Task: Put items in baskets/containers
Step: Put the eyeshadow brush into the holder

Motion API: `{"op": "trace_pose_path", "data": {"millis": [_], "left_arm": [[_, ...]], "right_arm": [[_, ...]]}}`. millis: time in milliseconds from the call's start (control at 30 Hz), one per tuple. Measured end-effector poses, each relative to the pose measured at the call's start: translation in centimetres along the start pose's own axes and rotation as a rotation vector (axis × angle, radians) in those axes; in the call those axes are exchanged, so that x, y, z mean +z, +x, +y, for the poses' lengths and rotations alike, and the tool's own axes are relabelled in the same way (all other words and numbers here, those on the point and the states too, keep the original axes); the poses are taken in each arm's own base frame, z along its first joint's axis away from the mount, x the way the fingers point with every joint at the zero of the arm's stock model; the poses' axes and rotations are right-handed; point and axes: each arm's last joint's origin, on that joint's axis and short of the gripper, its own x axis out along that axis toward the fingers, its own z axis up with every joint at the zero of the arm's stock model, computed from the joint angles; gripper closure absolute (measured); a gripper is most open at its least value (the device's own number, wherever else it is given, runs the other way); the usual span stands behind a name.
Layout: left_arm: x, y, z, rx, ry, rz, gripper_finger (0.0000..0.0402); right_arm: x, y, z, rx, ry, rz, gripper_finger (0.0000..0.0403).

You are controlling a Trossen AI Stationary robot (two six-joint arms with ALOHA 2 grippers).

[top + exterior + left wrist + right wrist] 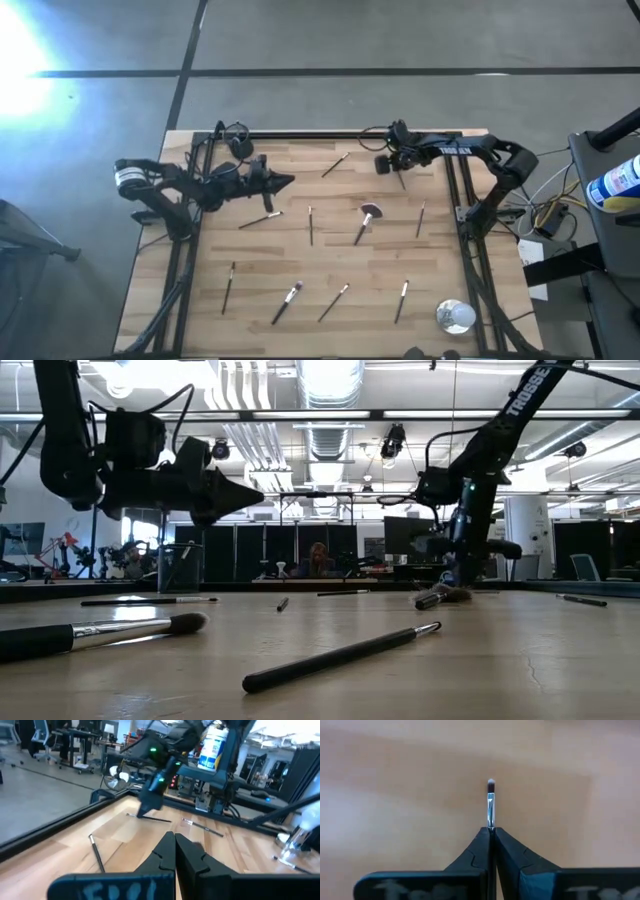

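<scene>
Several slim makeup brushes lie flat on the wooden table, among them one near the far edge [335, 165], a fluffy-headed one [366, 222] in the middle and a row [287, 302] near the front. The black cup [240, 149] [180, 567] stands at the far left. My right gripper [399, 168] [491, 829] hangs over the far right part, pointing down, shut on a brush. My left gripper [290, 181] [174, 836] hovers level above the left part, just right of the cup, shut and empty, pointing right. My right gripper pinches one slim brush between its two fingertips, coming from above. The silver ferrule [490, 810] and small bristle tip [491, 782] stick out past the fingertips. A short length [403, 182] shows toward the near edge. The fingers hide the handle; whether the brush touches the table, I cannot tell.
A shiny silver round object [455, 316] sits at the near right corner. Black rails [465, 200] run along the table's left, right and far sides. Bare wood shows between the scattered brushes. A person sits far behind the table [318, 560].
</scene>
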Motion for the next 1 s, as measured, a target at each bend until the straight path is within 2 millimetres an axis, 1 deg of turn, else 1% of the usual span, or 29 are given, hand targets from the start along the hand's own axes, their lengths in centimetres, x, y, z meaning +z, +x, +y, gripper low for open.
{"op": "trace_pose_path", "data": {"millis": [133,233,333,467,533,633,800,900,1000], "left_arm": [[0.2,0.1,0.2,0.008,-0.06,-0.009,0.0401],[0.3,0.2,0.2,0.009,-0.098,-0.02,0.0401],[0.6,0.3,0.2,-0.001,-0.133,-0.034,0.0401],[1.3,1.0,0.0,-0.057,-0.208,-0.057,0.0401],[1.8,1.5,-0.3,-0.107,-0.245,-0.068,0.0401],[2.7,2.6,-1.3,-0.18,-0.248,-0.092,0.0401],[4.8,4.8,-3.2,-0.278,-0.232,-0.16,0.0398],[5.9,6.3,-3.9,-0.299,-0.264,-0.151,0.038],[6.6,7.8,-4.3,-0.253,-0.271,-0.095,0.035]], "right_arm": [[-0.5,-2.5,1.4,0.076,-0.094,-0.08,0.0389],[-1.4,-4.4,2.6,0.132,-0.177,-0.166,0.039],[-2.6,-6.5,4.4,0.267,-0.263,-0.297,0.039],[-4.7,-8.7,6.3,0.438,-0.394,-0.475,0.039],[-5.6,-9.8,7.2,0.536,-0.435,-0.573,0.039],[-6.8,-11.1,8.2,0.66,-0.478,-0.685,0.039],[-7.7,-12.9,9.4,0.789,-0.506,-0.834,0.039],[-8.0,-13.3,9.7,0.823,-0.522,-0.87,0.039],[-8.1,-13.8,10.0,0.847,-0.53,-0.902,0.039]]}}
